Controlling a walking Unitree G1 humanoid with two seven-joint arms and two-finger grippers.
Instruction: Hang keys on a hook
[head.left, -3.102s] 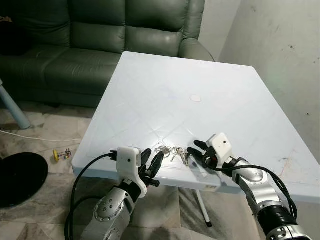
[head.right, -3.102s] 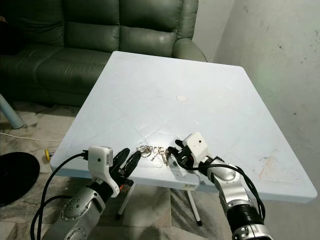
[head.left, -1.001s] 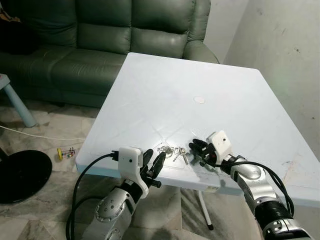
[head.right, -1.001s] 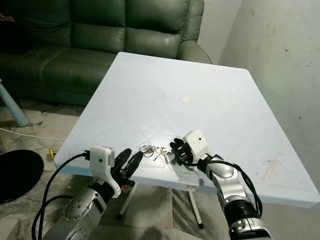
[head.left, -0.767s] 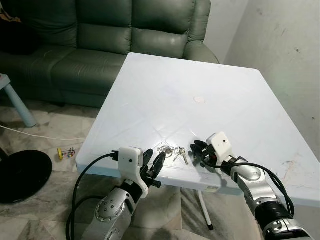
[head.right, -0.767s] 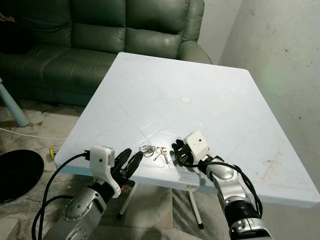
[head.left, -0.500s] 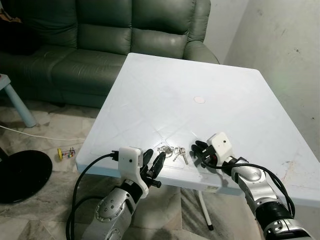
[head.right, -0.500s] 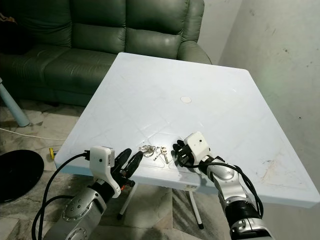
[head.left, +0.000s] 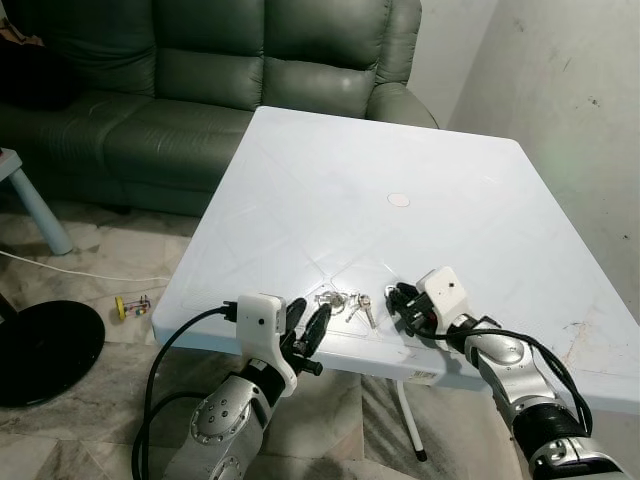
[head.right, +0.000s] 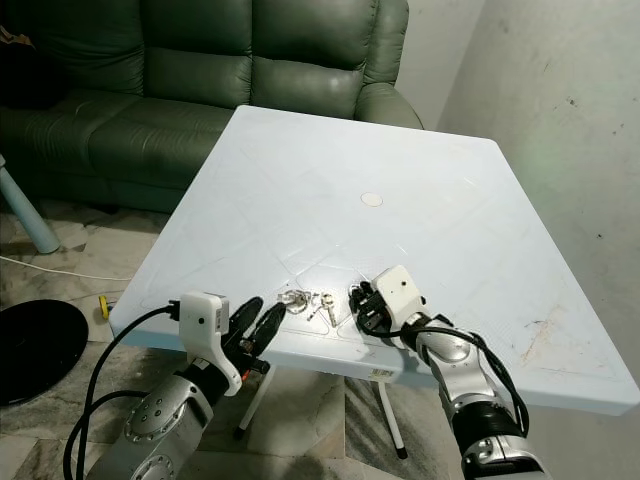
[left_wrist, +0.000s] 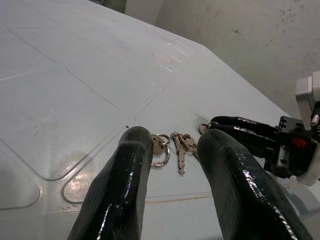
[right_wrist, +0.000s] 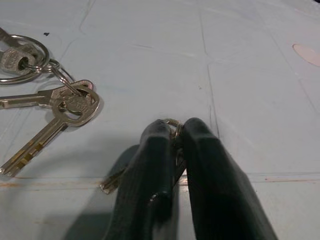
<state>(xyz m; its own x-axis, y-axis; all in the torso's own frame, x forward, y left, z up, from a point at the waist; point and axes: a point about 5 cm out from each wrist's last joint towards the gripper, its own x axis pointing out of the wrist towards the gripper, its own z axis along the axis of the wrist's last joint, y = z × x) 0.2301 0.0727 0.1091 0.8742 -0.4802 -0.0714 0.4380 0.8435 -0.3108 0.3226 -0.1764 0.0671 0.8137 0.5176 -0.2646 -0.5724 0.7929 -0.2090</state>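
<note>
Black right gripper (right_wrist: 172, 137) fingers pinched on 1 key (right_wrist: 112, 184) | left gripper (left_wrist: 170, 150) fingers wide, touching nothing | keys (head.left: 345, 303) on table (head.left: 330, 190)

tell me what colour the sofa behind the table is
Dark green sofa, clearest in the left eye view.

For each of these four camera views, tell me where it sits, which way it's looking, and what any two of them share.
Left eye: head, looking down at the white table; both arms, left gripper by the near edge.
Right eye: same scene; right gripper beside the keys.
Left wrist: along open fingers toward keys.
Right wrist: along fingers pinching a key.
All four show the keys.
</note>
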